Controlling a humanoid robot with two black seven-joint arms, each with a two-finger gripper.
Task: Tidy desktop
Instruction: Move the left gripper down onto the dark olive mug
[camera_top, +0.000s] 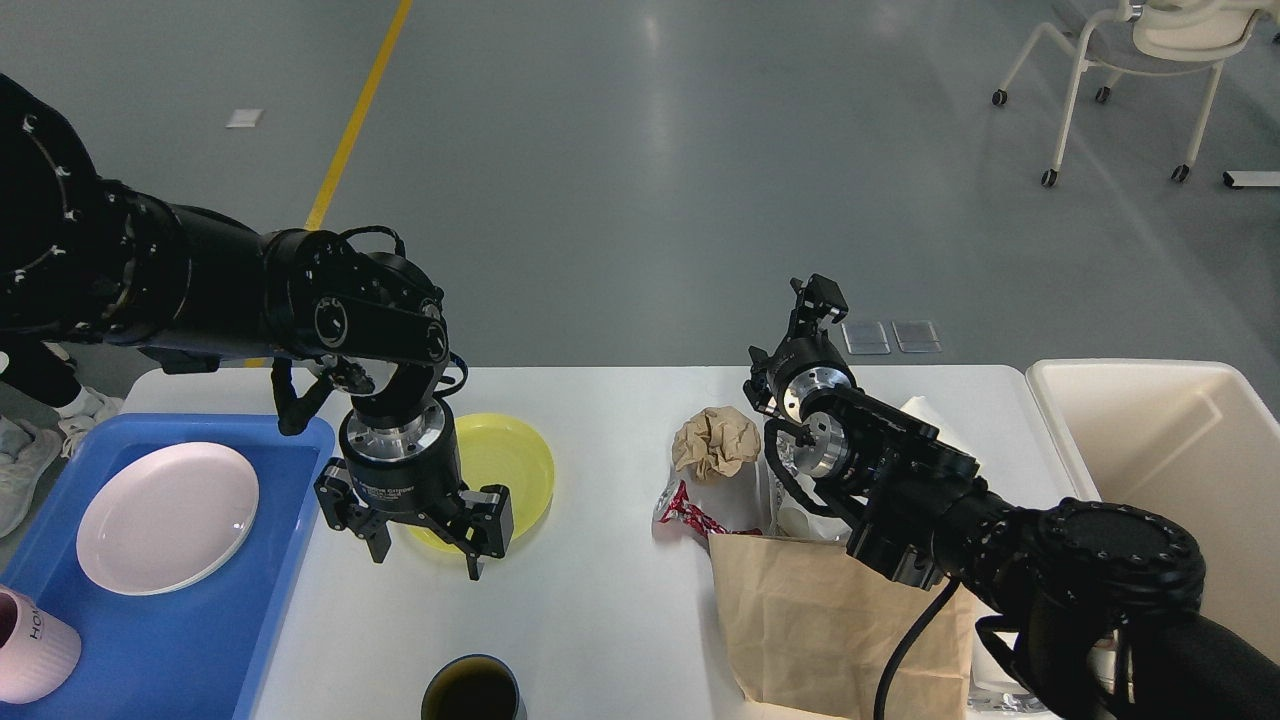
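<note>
The white desktop (600, 600) carries a yellow plate (520, 460), a crumpled ball of brown paper (715, 440), a red-and-white wrapper (688, 515), a flat brown paper bag (820, 620) and a dark cup (472, 690) at the front edge. My left gripper (427, 553) points down, open and holding nothing, over the near left rim of the yellow plate. My right gripper (815, 298) is raised above the back of the table behind the paper ball; it is small and dark, so its fingers cannot be told apart.
A blue tray (290, 560) at the left holds a pink plate (165, 515) and a pink cup (30, 645). A cream bin (1180, 440) stands off the table's right end. White paper scraps lie under my right forearm. A chair (1150, 50) stands far back right.
</note>
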